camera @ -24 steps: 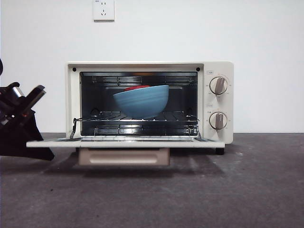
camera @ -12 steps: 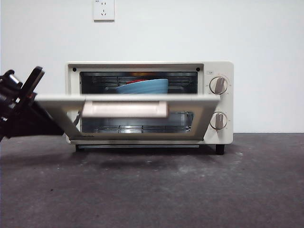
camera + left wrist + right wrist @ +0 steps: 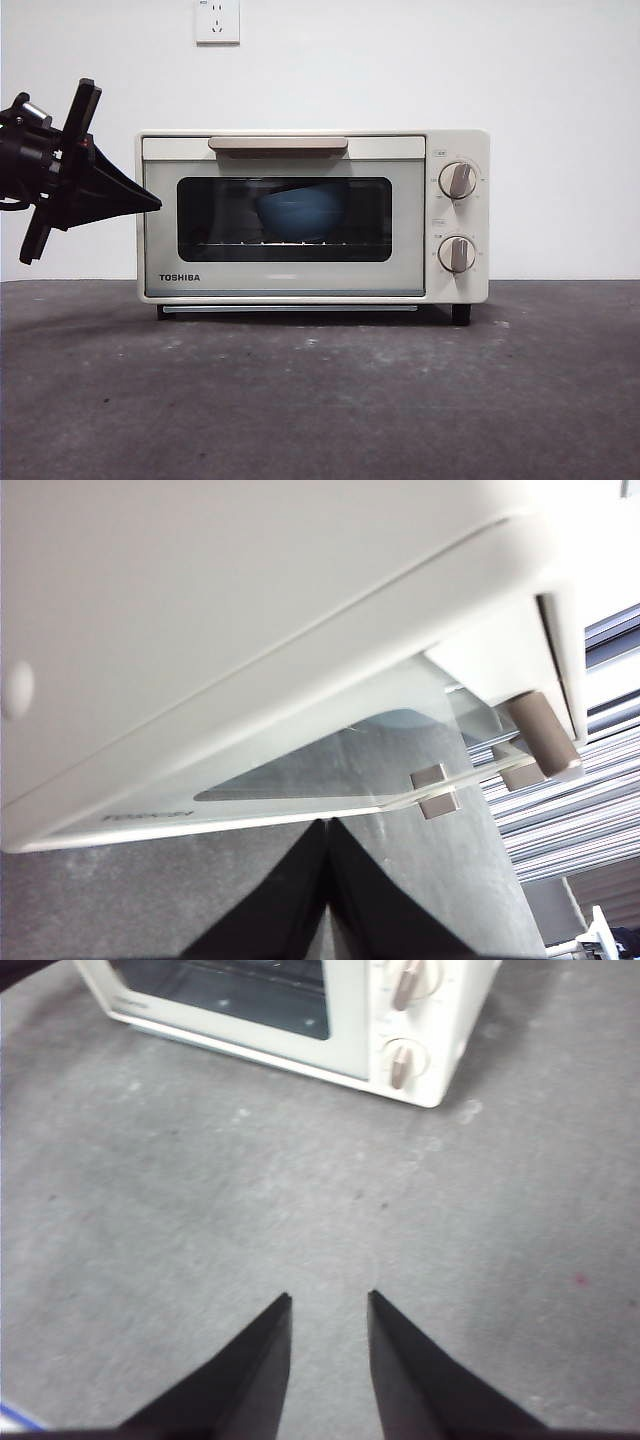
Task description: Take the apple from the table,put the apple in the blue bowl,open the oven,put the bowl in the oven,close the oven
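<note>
I see the oven on the worktop with its door closed. The blue bowl sits inside on the rack, behind the glass. My left gripper, jaws together, is just in front of the door's edge. My right gripper hovers apart, empty.

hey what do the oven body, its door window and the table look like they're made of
Oven: looks like painted metal, a smooth cream coat with a soft sheen, though plastic panels are possible. Door window: dark tinted glass, since the blue bowl shows dimly through it. Table: dark grey, matte and mottled with pale scuffs; possibly a mat or laminate, hard to tell.
</note>
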